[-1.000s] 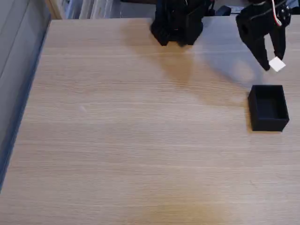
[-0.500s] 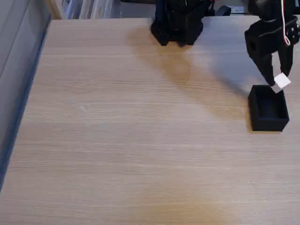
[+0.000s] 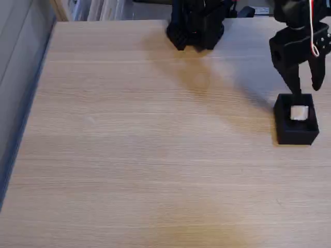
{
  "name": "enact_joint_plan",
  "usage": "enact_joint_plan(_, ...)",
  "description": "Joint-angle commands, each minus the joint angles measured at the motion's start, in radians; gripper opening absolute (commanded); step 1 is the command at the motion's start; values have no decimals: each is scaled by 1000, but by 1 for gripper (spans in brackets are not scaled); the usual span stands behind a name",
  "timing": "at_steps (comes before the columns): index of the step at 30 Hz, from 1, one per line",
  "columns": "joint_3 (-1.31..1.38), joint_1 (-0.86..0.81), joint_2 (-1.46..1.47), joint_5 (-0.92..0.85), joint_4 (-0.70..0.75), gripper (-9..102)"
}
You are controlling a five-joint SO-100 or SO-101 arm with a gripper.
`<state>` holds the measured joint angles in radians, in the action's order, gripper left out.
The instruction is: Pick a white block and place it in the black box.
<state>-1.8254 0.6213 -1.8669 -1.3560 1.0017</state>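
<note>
Just below the black hand (image 3: 306,89), whose fingers stand apart and empty, the small white matte cube (image 3: 299,112) sits inside the low-walled black box (image 3: 296,135).

Light wood-grain table (image 3: 155,155), grain running left-right in fixed view. Black box (image 3: 296,135) sits directly on it near right edge, toward far right corner, low walls, no lid. Black arm base (image 3: 196,28) stands at far edge, right of middle. Soft shadow falls across tabletop between base and box.
</note>
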Motion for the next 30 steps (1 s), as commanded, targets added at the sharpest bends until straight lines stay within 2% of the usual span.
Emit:
enact_joint_plan(1,17,-21,-44,-11,14,1)
enact_joint_plan(8,-135,-69,-204,-38,23,0)
enact_joint_plan(18,-653,-250,-603,-218,-75,0)
enact_joint_plan(27,-1032,-428,-919,-299,-52,0)
enact_joint_plan(30,-1141,-480,-1080,-311,-3,0)
